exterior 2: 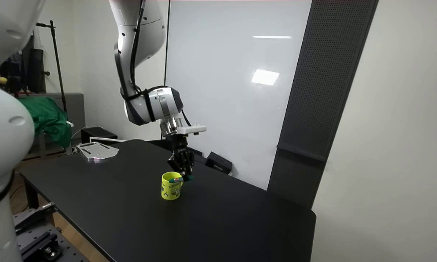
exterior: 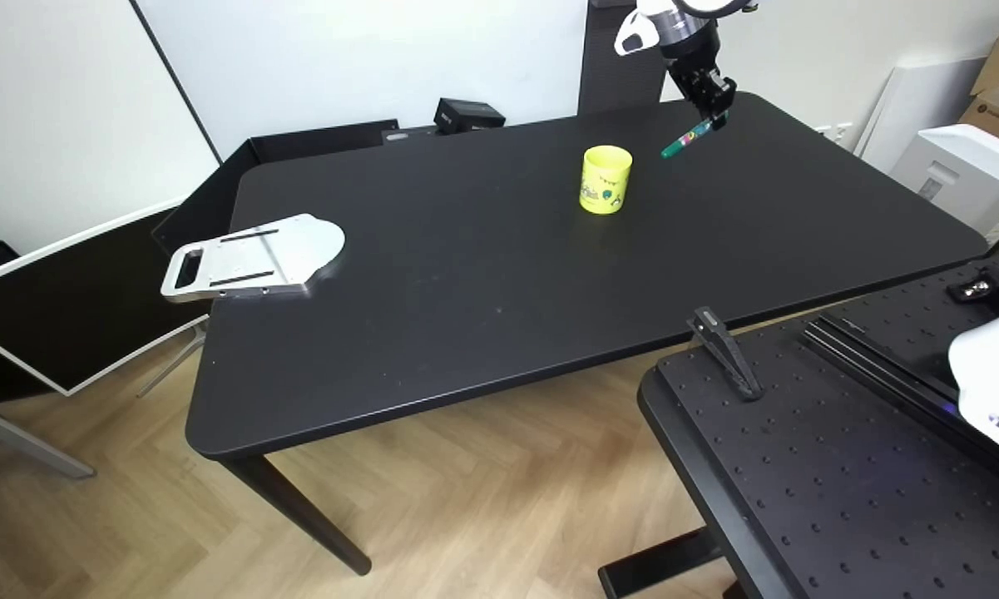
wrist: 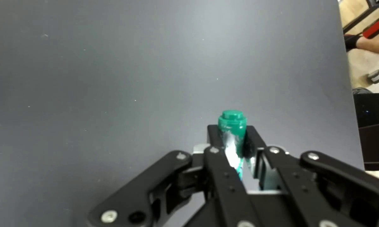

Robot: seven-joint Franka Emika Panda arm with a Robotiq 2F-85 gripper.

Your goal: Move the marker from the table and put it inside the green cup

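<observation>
marker tilted above desk, near but outside green cup | hand clamped on marker near one end | handling, judged: light, stiff, smooth; could pivot | best hold: here, leaving far end free to enter

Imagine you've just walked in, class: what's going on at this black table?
A robot arm has a green marker gripped in its hand, up above the black table. The yellow-green cup stands upright on the tabletop. The marker is close to the cup but not yet inside it.
</observation>
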